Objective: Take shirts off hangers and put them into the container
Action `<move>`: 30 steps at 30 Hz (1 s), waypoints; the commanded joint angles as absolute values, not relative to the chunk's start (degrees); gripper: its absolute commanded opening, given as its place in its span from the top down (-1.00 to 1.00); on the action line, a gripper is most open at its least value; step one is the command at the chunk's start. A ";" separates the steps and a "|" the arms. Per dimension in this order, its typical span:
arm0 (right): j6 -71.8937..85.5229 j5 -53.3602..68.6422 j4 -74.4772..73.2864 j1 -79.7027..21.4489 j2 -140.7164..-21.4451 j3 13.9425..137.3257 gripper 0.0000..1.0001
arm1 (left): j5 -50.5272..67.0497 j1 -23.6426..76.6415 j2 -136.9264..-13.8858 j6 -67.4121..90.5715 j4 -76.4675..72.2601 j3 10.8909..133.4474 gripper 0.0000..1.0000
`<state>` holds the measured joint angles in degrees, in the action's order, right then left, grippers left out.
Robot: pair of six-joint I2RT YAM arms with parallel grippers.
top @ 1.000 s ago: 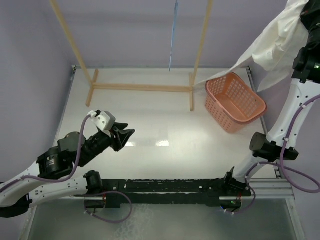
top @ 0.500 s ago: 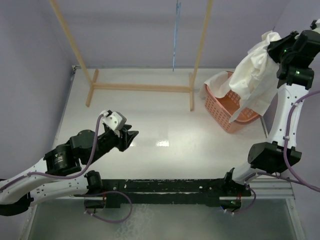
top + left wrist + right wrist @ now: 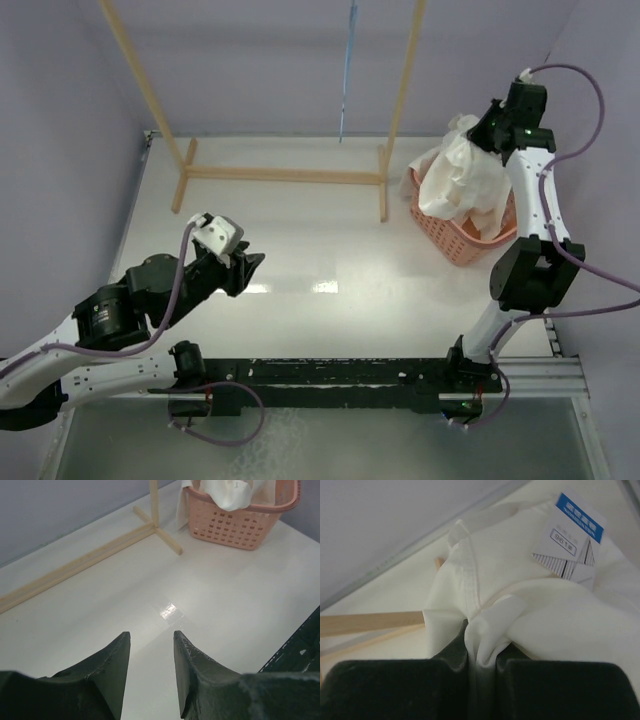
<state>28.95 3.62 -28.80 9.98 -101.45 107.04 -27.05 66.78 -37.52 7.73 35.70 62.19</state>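
The white shirt is bunched into the orange-pink basket at the table's far right, spilling a little over its left rim. My right gripper hovers over the basket's back edge, shut on a fold of the shirt. In the right wrist view the blue-and-white label shows above the gripper. The light-blue hanger hangs bare from the rack, edge-on. High over the table's left half, my left gripper is open and holds nothing. Its wrist view shows the gripper, with the basket and shirt far ahead.
The tan wooden rack stands across the back of the table, its base bar on the surface and one foot close to the basket's left side. The purple wall lies behind.
My right arm swung down and leftward, bringing the shirt from high at the right into the basket. The left arm shifted only slightly.
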 commanded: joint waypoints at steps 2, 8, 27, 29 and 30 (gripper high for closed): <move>25.75 -0.71 -27.20 8.76 -99.61 96.47 1.00 | -32.83 66.66 -38.50 6.02 38.64 58.90 0.12; 25.57 -2.55 -28.07 8.86 -99.55 87.39 0.68 | -34.28 66.70 -39.15 5.62 38.42 56.69 0.12; 23.70 -7.52 -28.84 8.65 -88.48 84.98 -0.21 | -32.40 66.71 -36.63 5.63 31.98 47.60 0.08; 23.69 -8.25 -28.51 8.49 -85.11 85.86 -0.22 | -32.42 66.65 -36.20 5.86 31.94 47.40 0.07; 23.38 -9.12 -29.01 8.18 -83.86 87.03 -0.22 | -32.50 66.60 -36.00 5.84 31.91 47.18 0.08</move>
